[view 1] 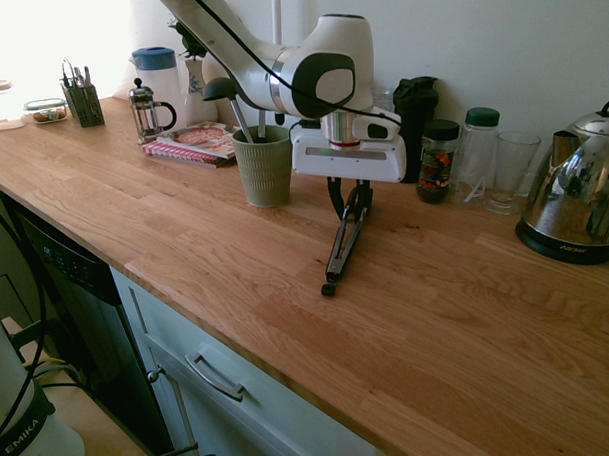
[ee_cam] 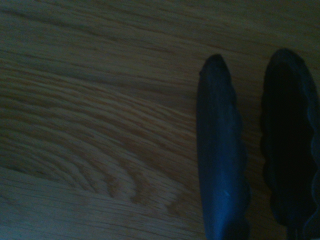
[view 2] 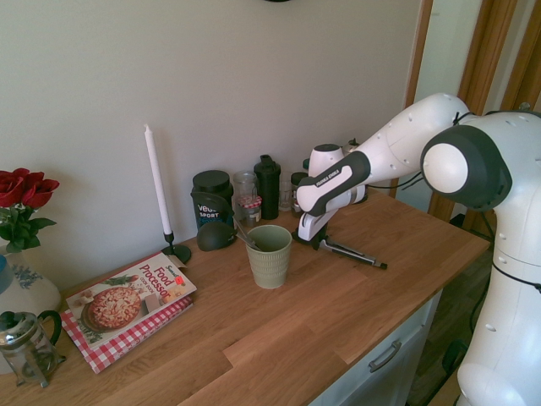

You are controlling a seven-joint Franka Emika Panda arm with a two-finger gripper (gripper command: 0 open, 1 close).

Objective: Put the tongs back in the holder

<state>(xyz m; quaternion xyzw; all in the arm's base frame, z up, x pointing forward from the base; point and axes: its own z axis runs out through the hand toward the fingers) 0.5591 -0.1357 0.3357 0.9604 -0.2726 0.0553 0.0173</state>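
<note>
Tongs (view 1: pixel 343 245) lie on the wooden countertop (view 1: pixel 458 333), just to one side of the sage-green ribbed holder (view 1: pixel 263 167), not in it. In the first exterior view they run from under the gripper (view 1: pixel 350 198) toward the front edge of the counter, the far end with its small black knob resting on the wood. In the second exterior view the same tongs (view 2: pixel 351 253) stretch away from the gripper (view 2: pixel 311 238), pointing away from the holder (view 2: pixel 270 255).

The white arm reaches down over the counter with its gripper pointing straight at the surface. The dark fingers straddle the upper end of the tongs and stand close on either side of it, narrowed but not pressed flat together. Whether they already pinch the metal or stand a hair off it cannot be told from these views. The tongs rest on the counter, not lifted.

In the wrist view two long dark scalloped tips of the tongs (ee_cam: pixel 222 165) rise over blurred wood grain, side by side with a gap between them.

The holder stands upright and already carries a black ladle (view 1: pixel 223 91), whose bowl leans out above the rim. Behind the gripper, along the wall, stand a dark shaker bottle (view 1: pixel 415 114) and a jar with a black lid (view 1: pixel 438 161).
</note>
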